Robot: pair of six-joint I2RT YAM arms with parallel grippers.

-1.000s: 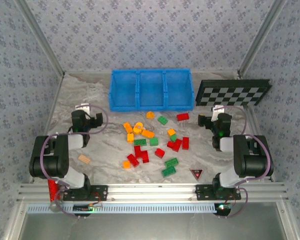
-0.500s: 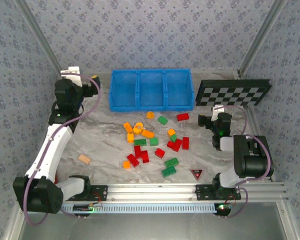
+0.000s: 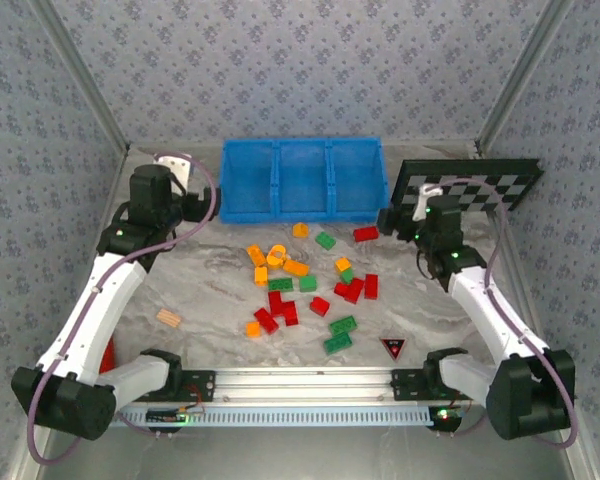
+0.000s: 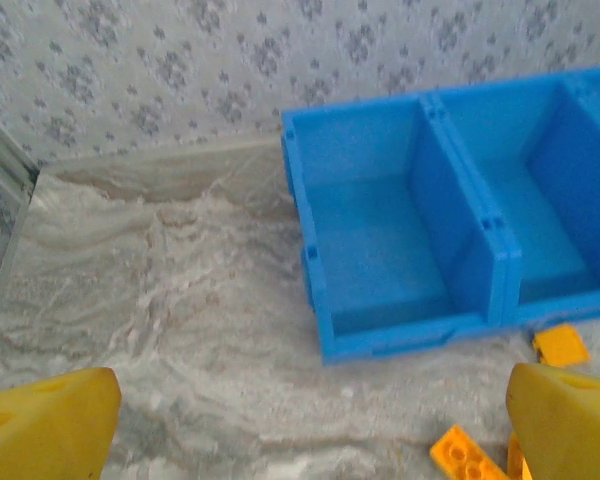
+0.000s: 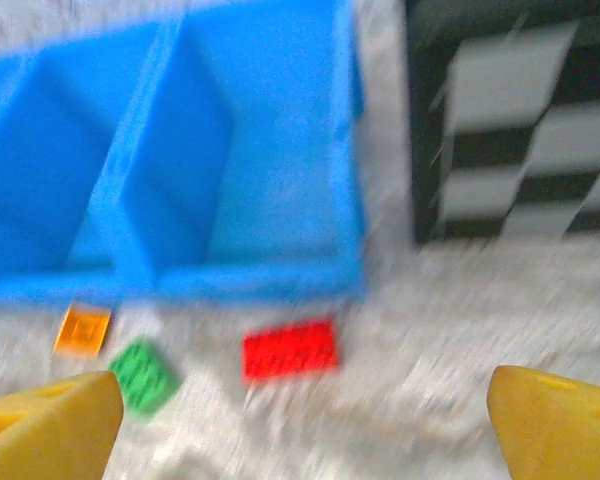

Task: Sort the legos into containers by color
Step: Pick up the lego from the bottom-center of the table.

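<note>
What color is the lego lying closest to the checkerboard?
Red. That lego shows best in the right wrist view, near the blue bin.

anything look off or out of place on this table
Nothing spilled or damaged. A tan block lies alone left of the lego pile, and a small dark triangular piece sits by the near edge; neither matches the red, green and orange bricks.

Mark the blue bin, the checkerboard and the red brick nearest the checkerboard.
blue bin (image 3: 302,212), top view, front wall.
checkerboard (image 3: 467,186), top view, board's centre.
red brick (image 5: 290,349), right wrist view, top face middle.
</note>
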